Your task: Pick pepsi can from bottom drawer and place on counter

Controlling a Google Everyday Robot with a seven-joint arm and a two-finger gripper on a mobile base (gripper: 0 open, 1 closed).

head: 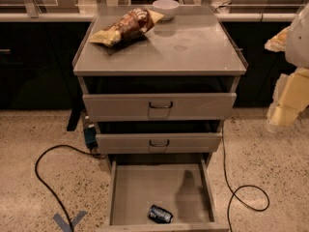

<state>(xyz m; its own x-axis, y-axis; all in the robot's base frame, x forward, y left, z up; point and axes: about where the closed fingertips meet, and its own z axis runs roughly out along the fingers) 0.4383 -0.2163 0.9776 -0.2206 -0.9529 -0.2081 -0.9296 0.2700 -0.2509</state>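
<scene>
The pepsi can lies on its side on the floor of the open bottom drawer, near the drawer's front edge and a little right of the middle. The counter is the grey cabinet top above, with a thin raised rim. My gripper is at the right edge of the view, to the right of the cabinet at the height of the upper drawer front. It is well above and to the right of the can and touches nothing.
A chip bag lies on the counter's back left and a white bowl stands at its back middle. Two closed drawer fronts sit above the open drawer. Black cables run over the floor on both sides of the cabinet.
</scene>
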